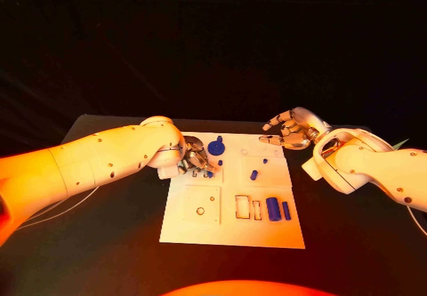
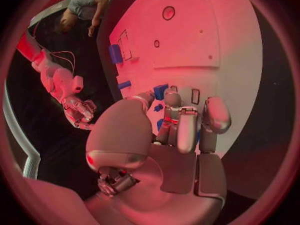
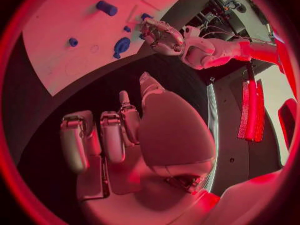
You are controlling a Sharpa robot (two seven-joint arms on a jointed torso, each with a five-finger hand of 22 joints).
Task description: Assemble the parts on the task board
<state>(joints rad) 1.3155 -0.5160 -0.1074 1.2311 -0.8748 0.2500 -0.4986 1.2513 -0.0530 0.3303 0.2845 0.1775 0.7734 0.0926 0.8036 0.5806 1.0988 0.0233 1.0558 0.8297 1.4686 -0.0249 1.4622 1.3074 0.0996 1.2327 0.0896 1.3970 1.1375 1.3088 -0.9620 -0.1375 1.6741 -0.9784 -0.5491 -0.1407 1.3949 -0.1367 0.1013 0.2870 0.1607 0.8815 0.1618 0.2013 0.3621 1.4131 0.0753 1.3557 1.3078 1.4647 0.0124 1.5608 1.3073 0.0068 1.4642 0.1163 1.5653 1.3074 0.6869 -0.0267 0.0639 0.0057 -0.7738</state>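
While the left hand [image 1: 195, 158] reaches for a blue part [image 1: 209, 174] on the task board [image 1: 200, 229], the right hand [image 1: 289, 130] hovers empty, fingers loosely curled.

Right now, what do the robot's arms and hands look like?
Both arms are thick, smooth white shells dotted with small dark screw holes. Each ends in a silver metal robot hand: the left robot hand and the right robot hand. Their fingers are jointed and blocky with rounded tips. A thin pale cable trails beside the left arm.

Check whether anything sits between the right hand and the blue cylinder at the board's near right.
Nothing visible does. The right hand hovers past the board's far right corner; the cylinder lies uncovered with bare board between.
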